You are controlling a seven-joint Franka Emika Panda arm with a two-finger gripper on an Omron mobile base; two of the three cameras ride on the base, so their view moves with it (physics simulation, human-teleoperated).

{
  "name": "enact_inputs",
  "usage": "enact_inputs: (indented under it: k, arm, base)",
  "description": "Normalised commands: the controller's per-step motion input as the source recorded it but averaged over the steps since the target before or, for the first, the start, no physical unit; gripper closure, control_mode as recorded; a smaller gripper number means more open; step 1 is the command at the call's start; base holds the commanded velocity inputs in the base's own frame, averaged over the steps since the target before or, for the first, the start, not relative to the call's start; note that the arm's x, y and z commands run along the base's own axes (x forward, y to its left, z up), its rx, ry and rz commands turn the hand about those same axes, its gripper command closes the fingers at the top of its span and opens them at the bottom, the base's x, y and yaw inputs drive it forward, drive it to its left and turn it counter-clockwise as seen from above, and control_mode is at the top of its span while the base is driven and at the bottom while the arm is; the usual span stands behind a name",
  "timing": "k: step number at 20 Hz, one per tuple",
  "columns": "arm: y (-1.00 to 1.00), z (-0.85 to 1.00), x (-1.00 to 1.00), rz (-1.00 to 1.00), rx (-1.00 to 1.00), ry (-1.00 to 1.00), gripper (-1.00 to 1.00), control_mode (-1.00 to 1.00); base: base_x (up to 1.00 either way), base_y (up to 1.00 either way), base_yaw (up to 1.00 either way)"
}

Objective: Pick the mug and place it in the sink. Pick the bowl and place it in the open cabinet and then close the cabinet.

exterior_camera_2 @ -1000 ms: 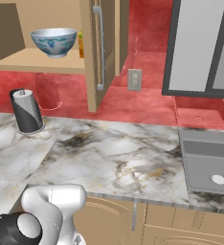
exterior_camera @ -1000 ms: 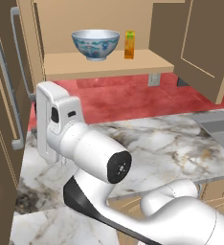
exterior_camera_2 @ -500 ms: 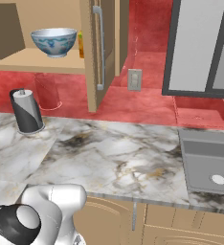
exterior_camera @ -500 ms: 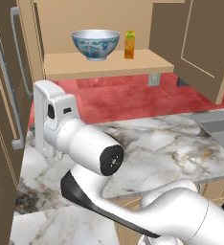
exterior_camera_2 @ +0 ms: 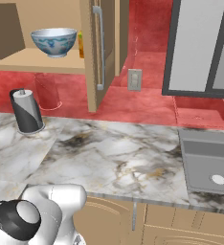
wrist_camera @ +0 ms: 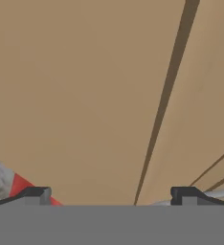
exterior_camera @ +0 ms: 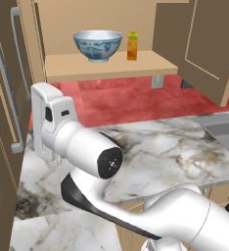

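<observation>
The white bowl with blue pattern stands on the shelf of the open tan cabinet, also seen from the right as the bowl. The cabinet's right door swings out wide. Its left door hangs open at the picture's left, with a silver bar handle. My hand is low over the counter, close to that left door. My gripper is open and holds nothing; tan panelled wood lies right in front of it. The grey sink is at the right. The mug is out of view.
An orange carton stands beside the bowl on the shelf. A paper towel roll stands on the marble counter below the cabinet. A grey glass-fronted cabinet hangs above the sink. The wall behind is red.
My hand has edged a little to the left, toward the open left door. The bowl and the cabinet doors have not moved.
</observation>
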Motion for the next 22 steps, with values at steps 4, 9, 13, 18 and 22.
enact_inputs:
  k: [4, 9, 13, 18, 22]
  arm:
    - [0.0, -0.05, 0.29, 0.0, 0.0, 0.0, -1.0, -1.0]
    - [0.01, -0.12, 0.33, 0.0, 0.0, 0.0, -1.0, -1.0]
    - [0.0, -0.32, 0.46, 0.0, 0.0, 0.0, -1.0, -1.0]
    - [0.0, -0.33, 0.65, 0.0, -0.01, 0.0, -1.0, -1.0]
    - [-0.06, -0.09, 0.42, 0.0, 0.0, 0.0, -1.0, -1.0]
  base:
    - [0.0, 0.0, 0.0]
    - [0.0, 0.0, 0.0]
    - [0.0, 0.0, 0.0]
    - [0.0, 0.0, 0.0]
    - [0.0, 0.0, 0.0]
